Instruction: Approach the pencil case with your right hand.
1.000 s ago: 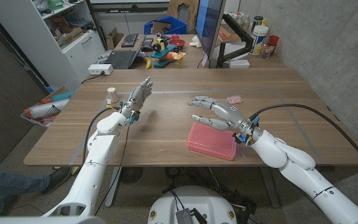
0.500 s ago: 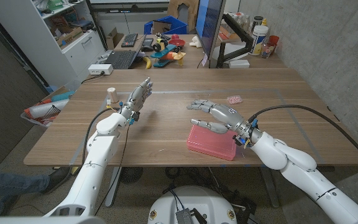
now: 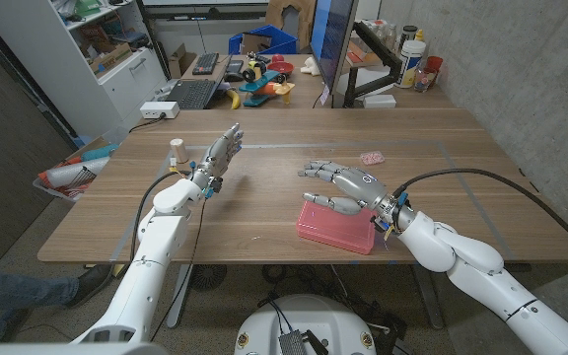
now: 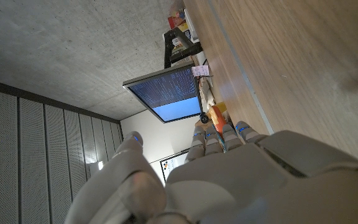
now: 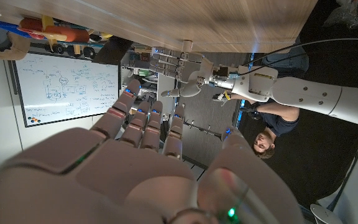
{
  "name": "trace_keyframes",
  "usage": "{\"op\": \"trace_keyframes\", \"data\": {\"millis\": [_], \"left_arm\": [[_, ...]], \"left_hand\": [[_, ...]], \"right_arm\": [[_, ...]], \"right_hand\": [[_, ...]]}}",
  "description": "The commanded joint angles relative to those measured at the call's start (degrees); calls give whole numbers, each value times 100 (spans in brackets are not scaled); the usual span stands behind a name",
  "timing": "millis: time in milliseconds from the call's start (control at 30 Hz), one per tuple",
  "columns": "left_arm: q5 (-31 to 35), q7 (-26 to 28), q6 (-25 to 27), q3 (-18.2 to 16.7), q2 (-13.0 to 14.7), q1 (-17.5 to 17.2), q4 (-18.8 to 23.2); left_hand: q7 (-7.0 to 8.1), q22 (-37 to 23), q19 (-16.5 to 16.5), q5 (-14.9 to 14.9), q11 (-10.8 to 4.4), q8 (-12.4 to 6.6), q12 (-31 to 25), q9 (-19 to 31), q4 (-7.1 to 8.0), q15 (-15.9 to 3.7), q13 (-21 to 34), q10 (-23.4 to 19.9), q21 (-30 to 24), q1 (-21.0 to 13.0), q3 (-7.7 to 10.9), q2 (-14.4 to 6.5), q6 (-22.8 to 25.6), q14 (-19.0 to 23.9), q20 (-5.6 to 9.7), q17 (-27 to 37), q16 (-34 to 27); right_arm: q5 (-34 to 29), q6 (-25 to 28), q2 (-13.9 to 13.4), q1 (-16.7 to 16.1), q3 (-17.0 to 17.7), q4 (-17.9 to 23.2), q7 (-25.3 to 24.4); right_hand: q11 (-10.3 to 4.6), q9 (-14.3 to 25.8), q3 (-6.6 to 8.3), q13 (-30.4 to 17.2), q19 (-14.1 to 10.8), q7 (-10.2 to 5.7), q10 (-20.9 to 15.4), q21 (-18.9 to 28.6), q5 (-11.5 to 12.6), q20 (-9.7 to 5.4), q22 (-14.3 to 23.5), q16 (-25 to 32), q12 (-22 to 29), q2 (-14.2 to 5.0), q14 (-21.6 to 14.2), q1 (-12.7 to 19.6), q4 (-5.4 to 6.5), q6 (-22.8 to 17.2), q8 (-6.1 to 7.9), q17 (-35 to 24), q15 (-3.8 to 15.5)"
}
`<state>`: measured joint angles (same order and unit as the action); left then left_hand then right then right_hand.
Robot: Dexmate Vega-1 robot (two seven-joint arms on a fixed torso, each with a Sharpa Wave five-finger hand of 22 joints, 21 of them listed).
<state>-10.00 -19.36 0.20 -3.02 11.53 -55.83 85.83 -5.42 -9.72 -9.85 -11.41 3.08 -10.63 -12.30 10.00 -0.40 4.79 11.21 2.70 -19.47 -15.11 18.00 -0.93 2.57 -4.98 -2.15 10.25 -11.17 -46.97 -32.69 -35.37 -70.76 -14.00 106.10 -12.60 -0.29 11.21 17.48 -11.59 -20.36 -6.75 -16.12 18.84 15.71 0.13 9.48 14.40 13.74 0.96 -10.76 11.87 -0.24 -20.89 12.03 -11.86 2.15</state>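
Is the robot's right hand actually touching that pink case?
Cannot tell. In the head view the right hand overlaps the pink pencil case's far edge, with no gap or contact plainly visible.

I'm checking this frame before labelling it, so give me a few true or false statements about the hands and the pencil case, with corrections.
1. The right hand grips the pink pencil case. False: it is above the case, fingers spread, holding nothing.
2. The pencil case lies near the table's front edge. True.
3. The left hand holds the small wooden cylinder. False: the cylinder stands apart on the table.
4. The left hand is raised, holding nothing. True.
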Motion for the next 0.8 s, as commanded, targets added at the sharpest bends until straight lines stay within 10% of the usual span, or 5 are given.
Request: {"op": "trace_keyframes", "data": {"millis": [33, 800], "left_arm": [[3, 22, 14, 1, 12, -4, 21], [-8, 29, 14, -26, 19, -19, -2]], "left_hand": [[-30, -29, 16, 5, 10, -17, 11, 27, -43, -4, 4, -11, 41, 0, 17, -35, 48, -50, -10, 18, 26], [-25, -31, 8, 5, 6, -21, 11, 27, -56, -15, 4, -15, 108, 11, 5, -47, 65, -67, -30, 18, 32]], "right_arm": [[-238, 259, -186, 47, -162, 31, -137], [-261, 506, -386, 112, -447, 27, -35]], "right_hand": [[-54, 9, 13, -16, -39, -38, -18, -10, 28, -5, 13, -21, -22, -47, -56, 44, -23, -13, -7, -11, 39], [-53, 7, 8, -10, -119, -89, -260, -98, 48, -34, 15, -26, 20, -56, -140, 45, -51, 29, -36, -15, 58]]}}
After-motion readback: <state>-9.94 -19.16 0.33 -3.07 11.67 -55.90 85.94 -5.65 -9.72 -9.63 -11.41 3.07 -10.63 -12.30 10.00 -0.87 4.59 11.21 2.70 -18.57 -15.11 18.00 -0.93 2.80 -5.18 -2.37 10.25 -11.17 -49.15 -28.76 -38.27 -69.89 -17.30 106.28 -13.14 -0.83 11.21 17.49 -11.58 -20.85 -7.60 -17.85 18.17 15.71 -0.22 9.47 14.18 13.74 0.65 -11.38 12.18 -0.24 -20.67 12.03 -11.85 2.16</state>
